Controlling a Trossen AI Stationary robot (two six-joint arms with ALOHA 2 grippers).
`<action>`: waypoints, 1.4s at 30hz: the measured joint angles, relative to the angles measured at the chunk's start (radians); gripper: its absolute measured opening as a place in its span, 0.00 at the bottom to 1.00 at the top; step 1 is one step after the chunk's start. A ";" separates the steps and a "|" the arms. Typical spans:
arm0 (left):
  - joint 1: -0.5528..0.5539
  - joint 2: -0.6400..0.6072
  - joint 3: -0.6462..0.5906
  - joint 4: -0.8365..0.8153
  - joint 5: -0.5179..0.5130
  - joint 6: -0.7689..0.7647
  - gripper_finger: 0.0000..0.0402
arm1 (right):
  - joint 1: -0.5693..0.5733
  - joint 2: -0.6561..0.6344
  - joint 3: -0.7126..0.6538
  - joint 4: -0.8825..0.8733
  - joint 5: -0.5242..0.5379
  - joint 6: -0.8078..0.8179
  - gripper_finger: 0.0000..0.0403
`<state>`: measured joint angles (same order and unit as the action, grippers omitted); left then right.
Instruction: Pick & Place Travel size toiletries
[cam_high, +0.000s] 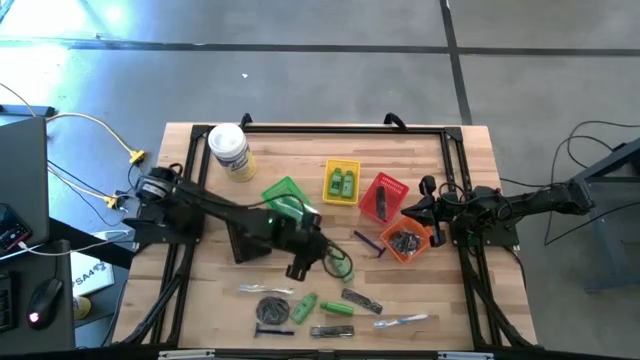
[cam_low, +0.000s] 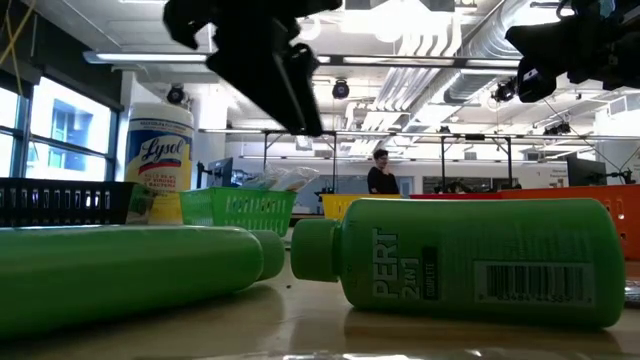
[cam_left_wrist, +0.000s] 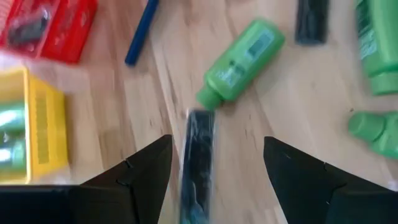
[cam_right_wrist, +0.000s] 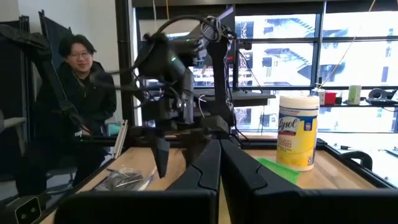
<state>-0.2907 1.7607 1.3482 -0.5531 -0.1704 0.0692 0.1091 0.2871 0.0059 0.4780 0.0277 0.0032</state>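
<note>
Flagging the biggest risk first: dropping onto the dark slim comb (cam_left_wrist: 199, 162) with the cap of a green bottle (cam_left_wrist: 239, 62) just beside its far end, so likely shoving or pinching the bottle along with it. Next down: thin, flat target, so fingertips prone to scraping the wooden table (cam_left_wrist: 273, 112) and skating over the comb instead of catching it. Smaller: cannot tell whether the comb lies flat on the wood or sits off it, so worth a cautious descent. Smallest: loose razors and sticks nearby, easily knocked by a sideways correction. Left claw (cam_left_wrist: 217, 138): hanging mid-table, just on the near side of the green basket (cam_high: 285, 192), spread wide, straddling the comb with a gap either side, gripping and touching nothing. Right claw (cam_right_wrist: 219, 155): parked at the right by the orange basket (cam_high: 405, 242), pinched together, empty.
</note>
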 joint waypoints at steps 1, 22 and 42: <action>0.013 0.009 0.001 0.014 0.018 0.021 0.61 | 0.000 0.000 0.000 -0.001 0.000 0.000 0.01; 0.094 0.148 -0.001 0.086 0.078 0.182 0.61 | 0.000 0.000 0.000 -0.012 0.000 0.003 0.01; -0.025 0.138 0.130 -0.122 0.083 0.208 0.61 | 0.000 0.000 0.000 -0.034 -0.003 0.004 0.01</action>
<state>-0.3152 1.8984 1.4781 -0.6749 -0.0875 0.2770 0.1093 0.2871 0.0059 0.4438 0.0246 0.0074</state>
